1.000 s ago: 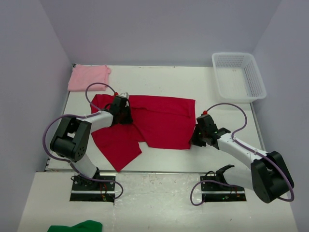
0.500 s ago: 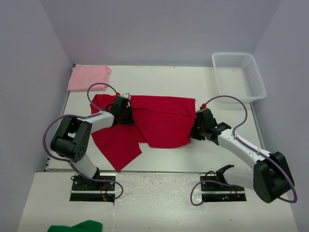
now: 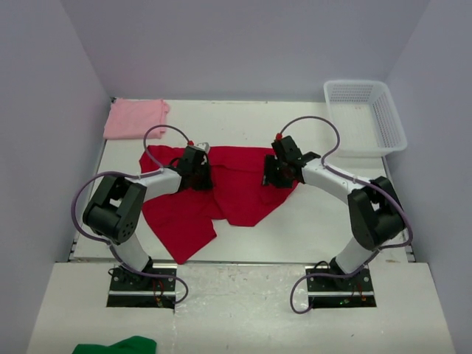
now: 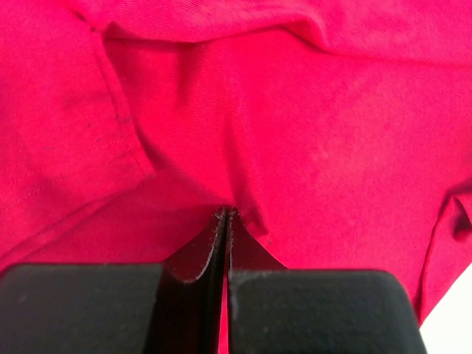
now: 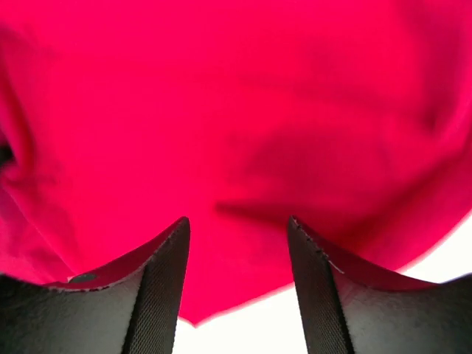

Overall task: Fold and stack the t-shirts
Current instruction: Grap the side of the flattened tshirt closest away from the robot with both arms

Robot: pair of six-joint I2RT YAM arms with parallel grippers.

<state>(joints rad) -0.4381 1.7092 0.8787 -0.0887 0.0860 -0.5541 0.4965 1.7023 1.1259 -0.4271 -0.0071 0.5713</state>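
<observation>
The red t-shirt lies crumpled in the middle of the white table, its right side folded in toward the centre. My left gripper sits on its upper left part, shut, with a pucker of red cloth pinched at its tips. My right gripper hovers low over the shirt's upper right part; its jaws stand apart with only red cloth below them, nothing between them. The pink t-shirt lies folded at the far left corner.
A white mesh basket stands at the far right corner. A green cloth lies on the near ledge at the bottom left. Purple cables loop above both arms. Bare table shows near the right gripper.
My right gripper swung from the shirt's lower right edge up and left, dragging that side inward, then opened. The left gripper shifted slightly right, still shut.
</observation>
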